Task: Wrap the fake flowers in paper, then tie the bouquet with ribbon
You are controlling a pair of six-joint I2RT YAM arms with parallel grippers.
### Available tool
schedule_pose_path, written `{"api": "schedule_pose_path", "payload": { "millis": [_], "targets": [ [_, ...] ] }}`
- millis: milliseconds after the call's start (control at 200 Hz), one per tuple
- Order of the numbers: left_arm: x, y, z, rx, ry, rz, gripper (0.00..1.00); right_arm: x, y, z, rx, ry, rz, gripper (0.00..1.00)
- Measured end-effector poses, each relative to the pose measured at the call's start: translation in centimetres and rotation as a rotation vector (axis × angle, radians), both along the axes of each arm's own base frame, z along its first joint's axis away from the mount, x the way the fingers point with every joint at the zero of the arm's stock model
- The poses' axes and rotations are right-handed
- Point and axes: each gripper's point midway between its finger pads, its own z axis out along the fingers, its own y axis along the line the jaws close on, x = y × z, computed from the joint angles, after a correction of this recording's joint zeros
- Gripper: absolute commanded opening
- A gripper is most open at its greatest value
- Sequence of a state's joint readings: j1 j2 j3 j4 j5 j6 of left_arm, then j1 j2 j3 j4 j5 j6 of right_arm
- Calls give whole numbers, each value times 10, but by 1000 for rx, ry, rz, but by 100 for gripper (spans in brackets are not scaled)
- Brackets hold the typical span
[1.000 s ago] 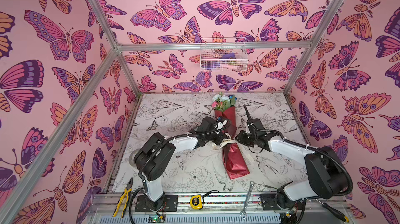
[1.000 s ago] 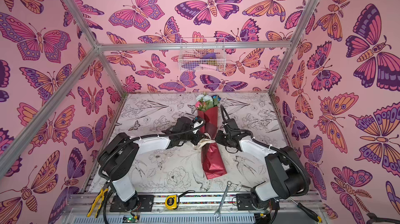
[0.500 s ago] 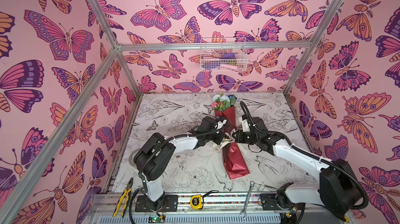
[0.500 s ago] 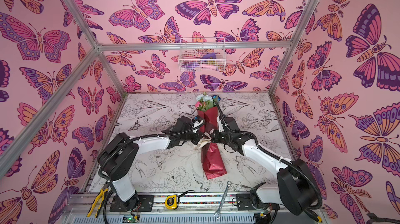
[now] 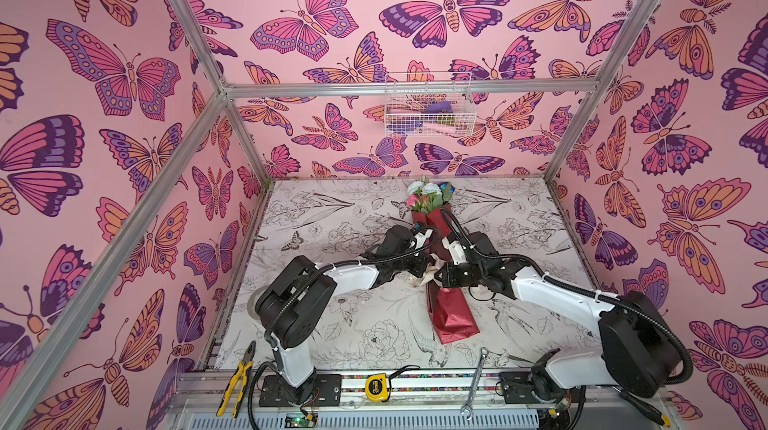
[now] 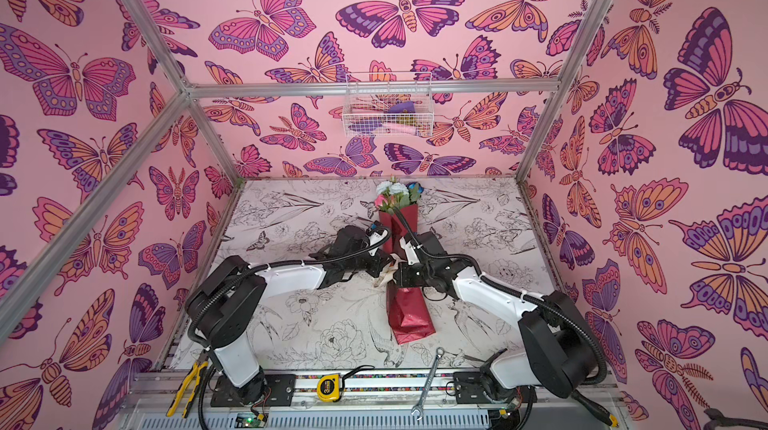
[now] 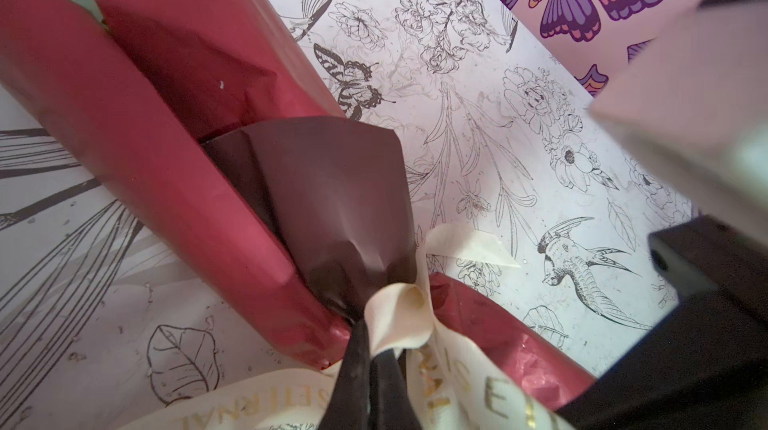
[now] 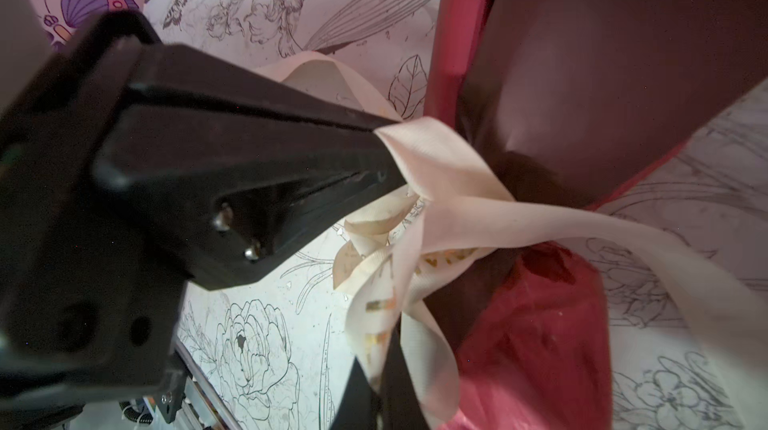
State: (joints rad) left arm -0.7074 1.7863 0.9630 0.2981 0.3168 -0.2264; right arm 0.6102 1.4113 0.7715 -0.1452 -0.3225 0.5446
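Yellow-handled pliers (image 5: 235,382) lie at the left of the front rail, with a tape measure (image 5: 377,386) further along it. The left end effector (image 5: 426,268) reaches to the middle of the counter (image 5: 332,216). In both top views its tips merge with the dark arm links and the cream ribbon (image 5: 424,280), so the grip cannot be read there. The left wrist view shows it: two black fingers (image 7: 353,370) pressed together on a loop of the ribbon, right at the pinched waist of the bouquet (image 7: 145,149). The frame edge cuts off their lower parts, and the ribbon's gold lettering is only partly legible.

The bouquet lies lengthwise on the counter, flower heads toward the rear wall and wrapped foot toward the rail. Its waist sits between the two end effectors, which cover it from above. The stems are hidden inside the dark red paper.

The right end effector (image 5: 441,275) comes in from the right, just beside that waist. In the right wrist view its fingers (image 8: 353,396) are closed on a strand of the ribbon, with only their tips showing at the frame edge. The left end effector fills much of that view and blocks the counter behind it. A wrench (image 5: 473,382) lies on the rail further right.
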Motion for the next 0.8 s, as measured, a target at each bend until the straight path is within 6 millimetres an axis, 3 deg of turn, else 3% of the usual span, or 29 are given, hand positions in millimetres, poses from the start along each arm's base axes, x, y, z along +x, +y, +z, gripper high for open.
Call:
{"api": "schedule_pose_path", "payload": {
  "millis": [285, 621, 801],
  "targets": [
    [-3, 2, 0, -16, -15, 1, 0, -8, 2, -3, -8, 43, 23, 0],
    [-6, 3, 9, -55, -58, -8, 0, 17, 18, -6, -36, 69, 39, 0],
    [-8, 3, 7, -55, -56, -11, 0, 25, 17, -17, -56, 103, 27, 0]
  ]
}}
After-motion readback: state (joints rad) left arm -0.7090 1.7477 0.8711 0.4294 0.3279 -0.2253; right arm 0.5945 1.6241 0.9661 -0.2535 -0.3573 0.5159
